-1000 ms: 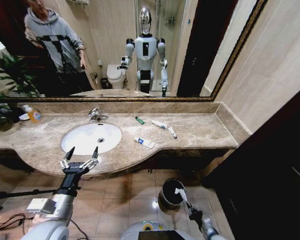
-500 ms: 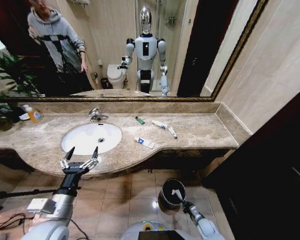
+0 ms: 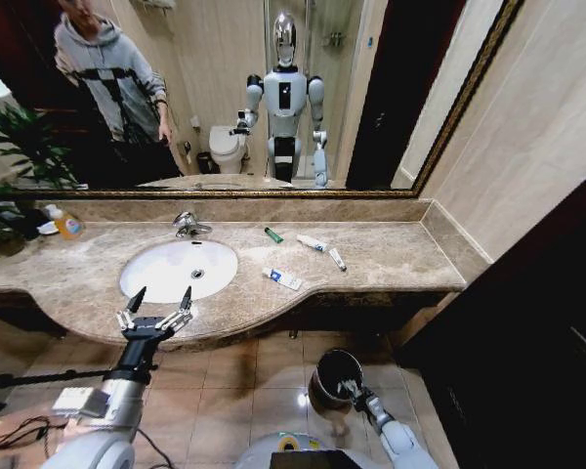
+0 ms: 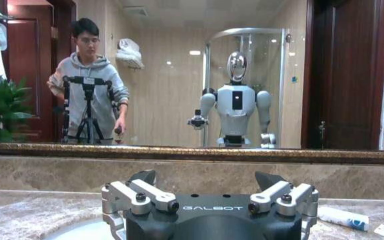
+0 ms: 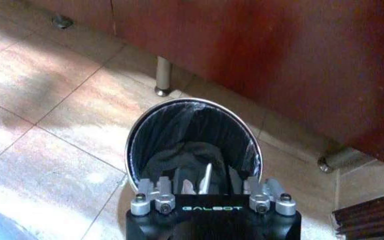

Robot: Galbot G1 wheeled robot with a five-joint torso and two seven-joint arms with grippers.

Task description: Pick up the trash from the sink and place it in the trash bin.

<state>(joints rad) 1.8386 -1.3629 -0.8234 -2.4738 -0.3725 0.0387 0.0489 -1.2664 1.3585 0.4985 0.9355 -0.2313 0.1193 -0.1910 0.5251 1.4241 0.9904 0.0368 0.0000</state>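
Nearest, the right gripper point(image 5: 204, 186) is hanging just over the mouth of the trash bin point(image 5: 148, 130), its fingers parted around a white piece of trash point(image 5: 205, 176) inside the black liner; bare floor tile is lying open around the bin's metal rim. The left gripper point(image 3: 159, 305) is hovering at the counter's front edge before the sink point(image 3: 176, 269), fingers spread wide and empty. Farther back, a white-and-blue tube point(image 3: 282, 278), white tubes point(image 3: 320, 248) and a small green tube point(image 3: 272, 234) are lying on the marble.
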